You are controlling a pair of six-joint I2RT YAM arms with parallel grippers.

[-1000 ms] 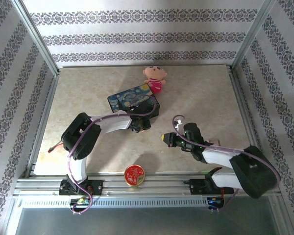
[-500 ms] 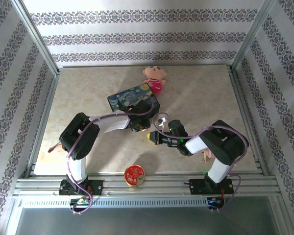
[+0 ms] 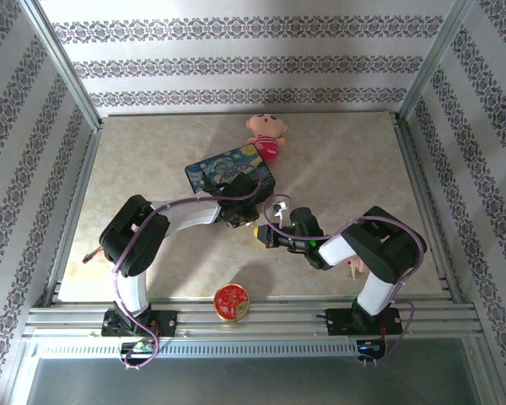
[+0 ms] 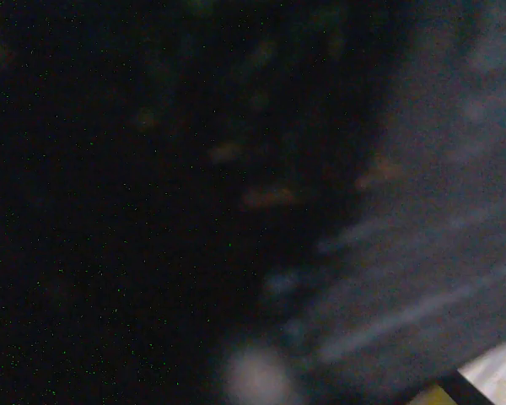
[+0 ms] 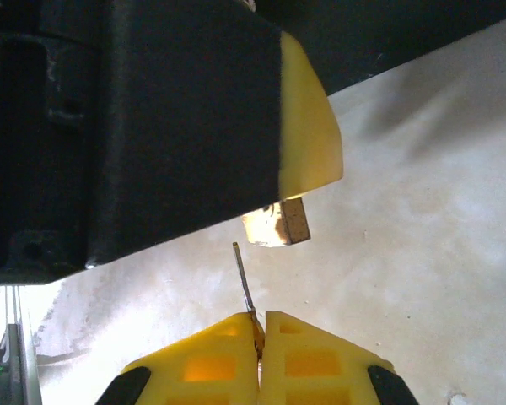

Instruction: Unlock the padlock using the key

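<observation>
In the right wrist view the small brass padlock [image 5: 277,225] sticks out from under a yellow finger [image 5: 308,126] of my left gripper, above the table. My right gripper [image 5: 260,325] is shut on the key [image 5: 243,283]. The thin blade points up at the padlock, its tip a short gap below and left of the brass body. From above, the left gripper [image 3: 243,221] and the right gripper [image 3: 261,237] meet nose to nose at mid-table, just in front of the blue tin. The left wrist view is dark and blurred.
The blue painted tin box [image 3: 229,173] lies right behind the grippers. A pink doll [image 3: 266,135] sits further back. A round red tin [image 3: 232,302] stands at the near edge. Metal frame rails [image 3: 413,181] border the table.
My right arm has folded in and carried the key leftward to the left gripper. The left gripper has shifted only slightly.
</observation>
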